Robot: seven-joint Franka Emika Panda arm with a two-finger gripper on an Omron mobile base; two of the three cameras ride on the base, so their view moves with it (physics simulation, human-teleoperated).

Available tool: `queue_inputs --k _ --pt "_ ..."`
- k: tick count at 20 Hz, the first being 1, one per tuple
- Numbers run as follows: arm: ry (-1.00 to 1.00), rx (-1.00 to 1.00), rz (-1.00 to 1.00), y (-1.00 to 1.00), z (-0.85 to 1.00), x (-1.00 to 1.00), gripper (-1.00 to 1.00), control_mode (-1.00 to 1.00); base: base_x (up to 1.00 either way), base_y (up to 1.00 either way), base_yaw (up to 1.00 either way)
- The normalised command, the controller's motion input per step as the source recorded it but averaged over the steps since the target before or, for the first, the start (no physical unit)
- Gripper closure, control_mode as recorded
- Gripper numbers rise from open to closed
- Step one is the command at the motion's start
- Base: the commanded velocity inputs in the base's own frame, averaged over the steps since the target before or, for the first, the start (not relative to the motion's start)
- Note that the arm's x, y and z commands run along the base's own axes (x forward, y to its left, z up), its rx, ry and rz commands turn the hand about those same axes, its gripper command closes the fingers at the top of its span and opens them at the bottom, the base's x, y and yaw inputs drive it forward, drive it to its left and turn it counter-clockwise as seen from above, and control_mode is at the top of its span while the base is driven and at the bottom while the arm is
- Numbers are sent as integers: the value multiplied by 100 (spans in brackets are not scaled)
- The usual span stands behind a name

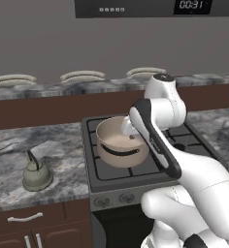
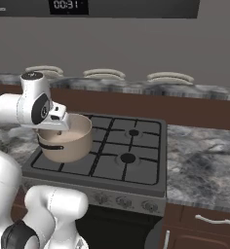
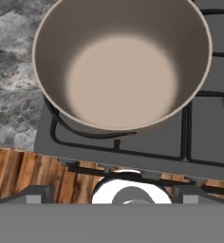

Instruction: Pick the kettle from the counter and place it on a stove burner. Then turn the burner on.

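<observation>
Gripper hangs over the front-left of the cooktop, looking straight down into the tan pot. Jaws spread wide, nothing between them; fingertips sit at the bottom edge of the hand view, apart from the pot rim.

Kettle is on the counter, upright, well left of the stove, at about 9 o'clock from the pot in the left base view. Dark arched handle stands up over the lid. Not touched by the arm.

Pot sits on the front-left grate; in the left base view the arm's wrist overlaps its right rim, and in the right base view the hand covers part of its left rim. Dark handle band shows on the pot's near side.

Free burners in the right base view: front-right burner at 4 o'clock from the pot, another behind it at about 3 o'clock. Both bare.

Knobs line the stove front. Chair backs show behind the back ledge at 12 o'clock. Clock display glows above.
</observation>
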Motion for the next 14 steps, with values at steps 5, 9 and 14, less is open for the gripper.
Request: queue_inputs --k 5,9,14 --pt "0 1 5 44 0 -6 -100 -100 0 0 0" --pt "0 1 5 51 0 -10 -100 -100 0 0 0" --pt "0 0 4 58 0 -4 -100 -100 0 0 0"
